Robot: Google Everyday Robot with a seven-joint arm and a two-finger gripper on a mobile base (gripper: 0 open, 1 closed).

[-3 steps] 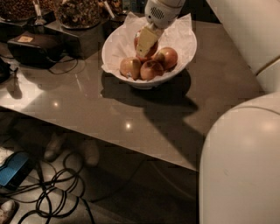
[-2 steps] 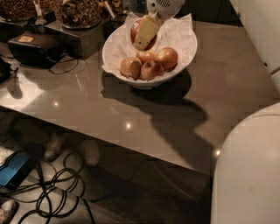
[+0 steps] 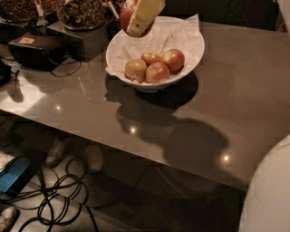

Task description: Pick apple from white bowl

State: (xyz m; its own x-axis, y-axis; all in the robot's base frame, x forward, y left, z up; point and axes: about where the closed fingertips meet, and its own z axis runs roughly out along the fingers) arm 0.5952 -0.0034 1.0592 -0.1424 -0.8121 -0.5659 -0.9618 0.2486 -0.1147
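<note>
i see the gripper (image 3: 140, 19) above the white bowl's (image 3: 190, 50) far rim, jaws clamped on the apple (image 3: 126, 13), held clear of the bowl. 4 paler apples (image 3: 156, 71) lie inside the bowl, which sits on the worktop (image 3: 235, 99).

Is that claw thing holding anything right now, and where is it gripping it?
Yes: the gripper holds the apple above the white bowl, with one finger across its near side and the other hidden behind.
</note>
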